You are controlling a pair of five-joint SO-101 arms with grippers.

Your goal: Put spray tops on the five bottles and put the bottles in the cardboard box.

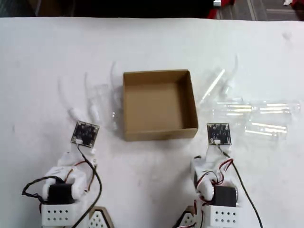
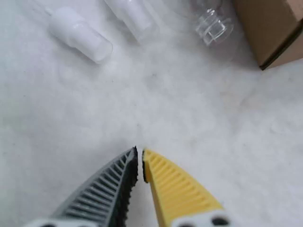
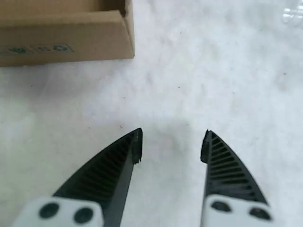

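Cardboard box point(image 1: 156, 107) open mid-table, ahead of the 2 arms. Left gripper point(image 2: 140, 158): jaws almost touching, holding nothing; spray tops point(image 2: 80, 35) lie ahead, apart from it. Right gripper point(image 3: 171, 142): jaws spread, holding nothing, near the box wall; bottles point(image 1: 251, 114) lie off to its right.

Matt cardboard box point(image 1: 160, 134) and clear glossy plastic bottles point(image 1: 251, 114) lie on fuzzy cloth point(image 1: 152, 42).
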